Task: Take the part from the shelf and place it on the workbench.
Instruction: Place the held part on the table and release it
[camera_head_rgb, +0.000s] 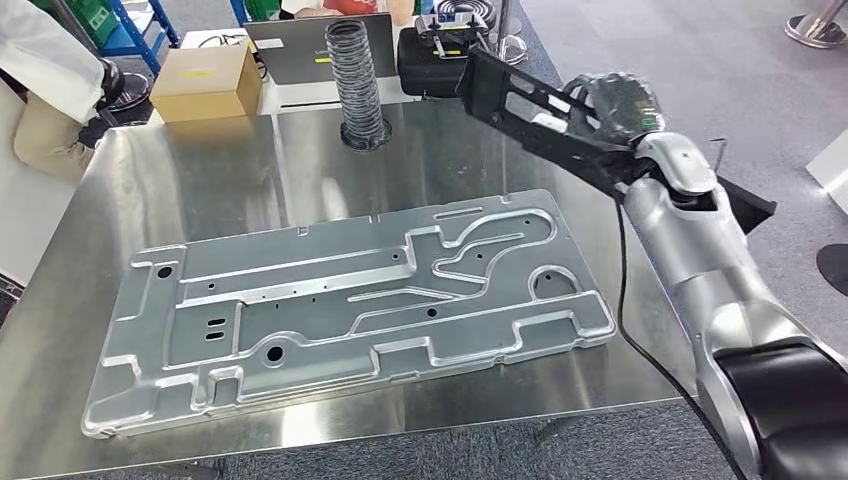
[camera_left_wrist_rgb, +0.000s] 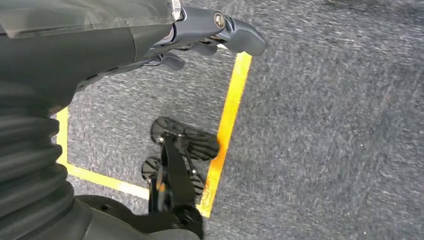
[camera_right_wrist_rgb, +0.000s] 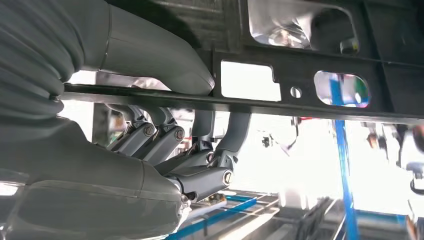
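The right robot hand (camera_head_rgb: 615, 105) is clamped on a long black part (camera_head_rgb: 540, 110); the part hangs in the air above the far right side of the shiny table (camera_head_rgb: 200, 170), tilted, with one end up near the back of the table and the other end sticking out past the arm; in the right wrist view the thumb lies on one side of the part (camera_right_wrist_rgb: 300, 95) and the fingers (camera_right_wrist_rgb: 200, 165) curl round the other side, so the hold looks firm.

The left robot hand (camera_left_wrist_rgb: 210, 35) hangs down over the grey floor (camera_left_wrist_rgb: 325, 125) by a yellow line (camera_left_wrist_rgb: 230, 115); it holds nothing, and its fingers are stretched out.

A big silver plate (camera_head_rgb: 350, 310) lies flat on the table and takes up most of it; a black coiled hose (camera_head_rgb: 358, 85) stands at the back, and a brown box (camera_head_rgb: 205, 80) sits near the far left corner.

The black part looks stiff and thin, with holes cut in it; it seems light enough for one hand; it is long, so a hold near the middle would stop it from tipping; it is hard and smooth, so it could slip or clank on the silver plate; it should come down slowly onto a bare bit of table.
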